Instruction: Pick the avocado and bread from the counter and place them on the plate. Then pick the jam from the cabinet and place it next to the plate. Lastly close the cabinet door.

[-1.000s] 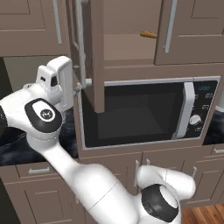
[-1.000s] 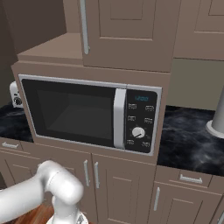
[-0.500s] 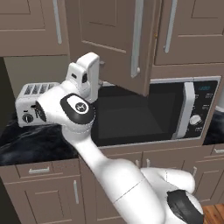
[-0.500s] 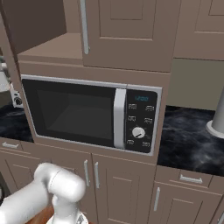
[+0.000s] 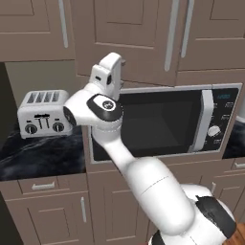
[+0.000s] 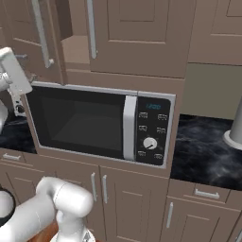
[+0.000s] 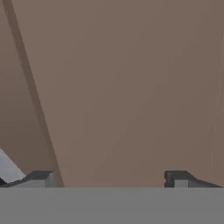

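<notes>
cabinet door (image 5: pixel 129 38) | swung nearly shut | pincer (image 7: pixel 109 177) spread

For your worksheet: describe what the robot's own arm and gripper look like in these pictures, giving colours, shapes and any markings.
The glossy white arm is built of thick rounded tube segments. Its joints carry white round caps ringed in black, with a small dark mark at the centre, seen in the left base view. The boxy white hand has dark slots on its side. The gripper ends in two small dark grey, blocky fingertips.
</notes>
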Controlling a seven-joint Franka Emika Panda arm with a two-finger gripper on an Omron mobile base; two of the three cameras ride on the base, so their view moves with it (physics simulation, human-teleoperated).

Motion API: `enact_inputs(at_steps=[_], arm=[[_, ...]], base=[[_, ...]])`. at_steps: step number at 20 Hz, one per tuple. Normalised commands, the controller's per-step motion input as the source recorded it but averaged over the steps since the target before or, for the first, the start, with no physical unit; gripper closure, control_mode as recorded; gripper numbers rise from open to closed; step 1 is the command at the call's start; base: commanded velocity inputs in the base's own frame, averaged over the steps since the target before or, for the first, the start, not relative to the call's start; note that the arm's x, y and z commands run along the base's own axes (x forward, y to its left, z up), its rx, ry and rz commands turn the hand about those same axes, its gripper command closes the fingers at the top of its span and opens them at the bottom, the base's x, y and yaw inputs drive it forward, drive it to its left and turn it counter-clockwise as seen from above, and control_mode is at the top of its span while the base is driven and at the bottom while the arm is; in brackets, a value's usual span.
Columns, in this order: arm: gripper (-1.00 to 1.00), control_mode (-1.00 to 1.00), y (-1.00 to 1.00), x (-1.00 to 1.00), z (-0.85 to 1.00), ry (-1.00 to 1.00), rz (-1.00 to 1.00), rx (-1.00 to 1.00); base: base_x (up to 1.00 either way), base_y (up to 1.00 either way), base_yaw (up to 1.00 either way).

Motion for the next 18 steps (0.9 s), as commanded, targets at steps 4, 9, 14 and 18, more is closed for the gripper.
enact_inputs(at_steps=[4, 9, 14, 18], arm=[[-1.0, -1.0, -0.28, 1.0, 0.23, 0.04, 0.0, -0.03], [-1.0, -1.0, -0.32, 1.0, 0.14, 0.17, 0.0, -0.02], [-1.0, -1.0, -0.27, 1.0, 0.15, 0.2, 0.0, -0.03], [-1.0, -1.0, -0.33, 0.89, 0.09, 0.13, 0.0, -0.03]], base=[[0.0, 0.0, 0.0], [0.0, 0.0, 0.0], [0.0, 0.0, 0.0], [0.0, 0.0, 0.0]])
